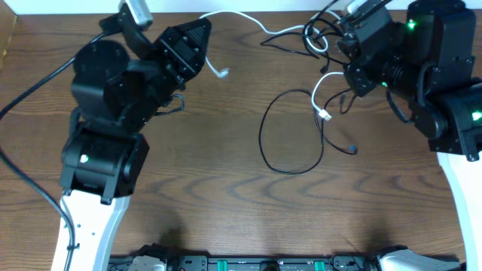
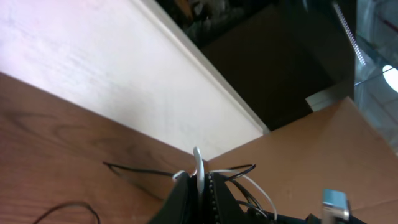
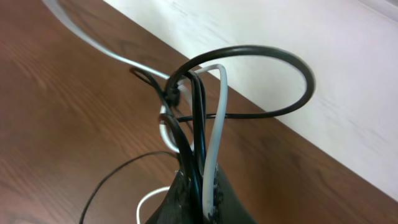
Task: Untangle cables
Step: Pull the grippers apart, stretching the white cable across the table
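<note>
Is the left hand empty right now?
No, the left hand is closed on a white cable that sticks up out of its grip.

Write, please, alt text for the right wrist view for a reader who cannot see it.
The right gripper is shut on a bunch of black and white cables that rise out of it, one black cable arching into a wide loop. Behind lies a brown wooden table.

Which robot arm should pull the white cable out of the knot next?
Probably left. The left hand seems shut on just the white cable, while the right hand pinches black and white cables bunched together.
</note>
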`<state>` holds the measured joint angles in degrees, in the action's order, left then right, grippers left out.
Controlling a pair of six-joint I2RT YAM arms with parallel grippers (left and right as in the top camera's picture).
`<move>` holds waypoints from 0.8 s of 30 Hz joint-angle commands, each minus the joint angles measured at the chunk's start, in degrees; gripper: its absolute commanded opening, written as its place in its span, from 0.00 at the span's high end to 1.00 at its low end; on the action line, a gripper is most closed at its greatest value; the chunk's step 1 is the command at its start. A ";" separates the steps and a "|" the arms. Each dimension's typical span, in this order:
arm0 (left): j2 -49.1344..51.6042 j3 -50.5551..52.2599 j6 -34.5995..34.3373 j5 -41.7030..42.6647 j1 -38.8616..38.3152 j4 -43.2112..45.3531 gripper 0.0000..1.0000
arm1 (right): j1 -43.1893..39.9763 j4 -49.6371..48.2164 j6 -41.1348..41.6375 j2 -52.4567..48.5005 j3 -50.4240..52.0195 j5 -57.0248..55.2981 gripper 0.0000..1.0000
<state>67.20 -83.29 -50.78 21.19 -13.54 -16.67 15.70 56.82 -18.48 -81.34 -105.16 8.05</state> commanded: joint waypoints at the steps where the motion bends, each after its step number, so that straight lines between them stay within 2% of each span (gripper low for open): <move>1: -2.99 -0.70 2.56 0.92 1.75 0.00 0.92 | -2.99 0.87 -0.50 1.20 -1.18 -0.66 0.99; 12: -8.83 -0.70 4.76 0.90 9.55 -2.75 0.92 | -11.28 4.33 -1.49 1.20 -1.09 -0.68 0.99; 24: -14.62 -0.70 7.54 0.96 22.36 -7.15 0.92 | -21.11 4.37 -1.77 1.20 -1.09 -0.66 0.99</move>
<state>53.30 -83.29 -44.88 22.48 6.44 -23.22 -3.25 61.17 -19.86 -81.34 -105.16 9.15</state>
